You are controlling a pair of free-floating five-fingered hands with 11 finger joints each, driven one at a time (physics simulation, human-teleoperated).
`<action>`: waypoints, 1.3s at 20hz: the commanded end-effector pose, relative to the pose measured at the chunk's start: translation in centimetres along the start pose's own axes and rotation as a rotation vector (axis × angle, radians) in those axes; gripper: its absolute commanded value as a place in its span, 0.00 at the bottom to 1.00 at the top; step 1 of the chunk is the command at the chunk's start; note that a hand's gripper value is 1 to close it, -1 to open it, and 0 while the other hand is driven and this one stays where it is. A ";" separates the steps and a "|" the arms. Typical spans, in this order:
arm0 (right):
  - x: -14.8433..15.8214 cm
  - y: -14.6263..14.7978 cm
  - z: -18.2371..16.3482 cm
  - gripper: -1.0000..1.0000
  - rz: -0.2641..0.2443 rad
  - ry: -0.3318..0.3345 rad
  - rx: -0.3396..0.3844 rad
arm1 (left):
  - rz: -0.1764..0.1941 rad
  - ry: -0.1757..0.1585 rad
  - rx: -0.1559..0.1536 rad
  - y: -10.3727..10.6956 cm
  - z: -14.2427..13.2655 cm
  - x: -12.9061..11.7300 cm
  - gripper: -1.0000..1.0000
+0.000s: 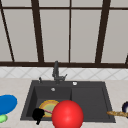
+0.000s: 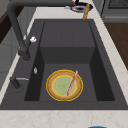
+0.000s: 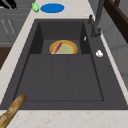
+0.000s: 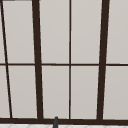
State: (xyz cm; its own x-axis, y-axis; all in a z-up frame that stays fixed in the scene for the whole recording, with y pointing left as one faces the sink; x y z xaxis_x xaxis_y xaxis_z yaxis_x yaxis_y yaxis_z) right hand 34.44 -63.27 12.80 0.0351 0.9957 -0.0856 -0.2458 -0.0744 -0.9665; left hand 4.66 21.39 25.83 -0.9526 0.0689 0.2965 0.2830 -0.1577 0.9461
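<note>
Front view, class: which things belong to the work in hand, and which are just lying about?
In hand: left hand, yellow plate, pink stick.
Lying about: red ball, blue plate, baguette, faucet.

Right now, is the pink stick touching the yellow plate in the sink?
Touching. In the left side view the pink stick lies across the yellow plate, no gap visible.

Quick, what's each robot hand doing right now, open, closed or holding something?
Left robot hand: at the sink's front edge beside the yellow-rimmed round plate; fingers cannot be told.
Right robot hand: nothing to report.
</note>
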 end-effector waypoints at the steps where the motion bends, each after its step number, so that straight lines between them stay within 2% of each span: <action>1: -1.0 2.6 -0.2 1.00 0.000 0.000 0.000 | 0.000 0.000 0.000 0.0 0.0 0.0 0.50; 4: -1.4 5.0 -1.2 1.00 0.007 0.011 -0.002 | 0.000 0.000 0.000 0.0 0.0 0.0 0.50; 6: -1.8 6.3 -1.5 1.00 -0.014 0.010 -0.045 | 0.000 0.000 0.000 0.0 0.0 0.0 0.50; 9: -2.3 6.3 -1.8 1.00 -0.057 0.003 -0.039 | 0.000 0.000 0.000 0.0 0.0 0.0 0.50; 11: -2.7 6.3 -1.9 1.00 -0.075 -0.005 -0.038 | 0.000 0.000 0.000 0.0 0.0 0.0 0.50; 13: -2.9 5.1 -1.7 1.00 -0.082 -0.013 -0.030 | 0.000 0.000 0.000 0.0 0.0 0.0 0.50; 14: -3.0 4.4 -1.5 0.00 -0.089 -0.022 -0.029 | 0.000 0.000 0.000 0.0 0.0 0.0 0.50; 21: -3.8 1.5 -0.7 0.00 -0.146 -0.030 -0.145 | 0.000 0.000 0.000 0.0 0.0 0.0 0.50; 23: -3.7 0.8 -0.9 0.00 -0.133 -0.028 -0.151 | 0.000 0.000 0.000 0.0 0.0 0.0 0.50; 26: -3.1 0.3 -2.6 0.00 -0.113 -0.046 -0.096 | 0.000 0.000 0.000 0.0 0.0 0.0 0.50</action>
State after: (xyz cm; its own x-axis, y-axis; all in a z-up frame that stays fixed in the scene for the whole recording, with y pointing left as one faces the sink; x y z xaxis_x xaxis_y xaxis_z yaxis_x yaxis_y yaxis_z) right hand 35.59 -67.02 12.15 0.0286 0.9983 0.0506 -0.0948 0.0531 -0.9941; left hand 4.66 21.39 25.83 -0.9526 0.0689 0.2965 0.2830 -0.1577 0.9461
